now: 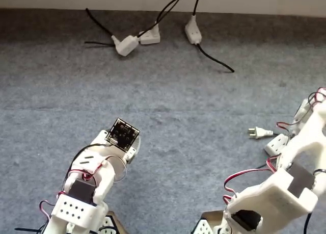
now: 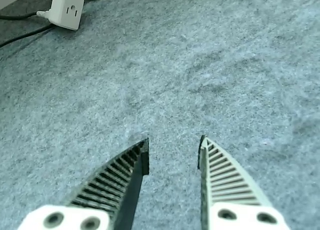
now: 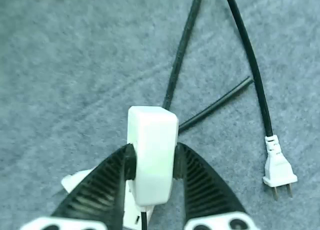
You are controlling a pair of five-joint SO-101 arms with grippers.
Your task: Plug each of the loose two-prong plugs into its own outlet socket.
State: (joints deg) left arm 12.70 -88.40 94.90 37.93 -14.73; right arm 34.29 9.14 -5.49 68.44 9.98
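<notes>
— So, your right gripper [image 3: 154, 149]?
— Its jaws clamp a white block [image 3: 152, 132]; the loose plug [image 3: 279, 170] lies near on the carpet [image 3: 60, 64].
— And your left gripper [image 2: 173, 145]?
— Jaws apart over carpet, a socket [image 2: 67, 9] well off.

Loose white two-prong plug [image 1: 260, 132] flat on the carpet [image 1: 178, 106], prongs bare, near a white outlet block [image 3: 152, 132] pinched in the right gripper [image 3: 153, 150]. Far back, three more blocks [image 1: 150, 37] on black cords [image 1: 214, 60].

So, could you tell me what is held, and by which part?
Right gripper grips the white plastic outlet block by its sides; left gripper holds nothing.
</notes>
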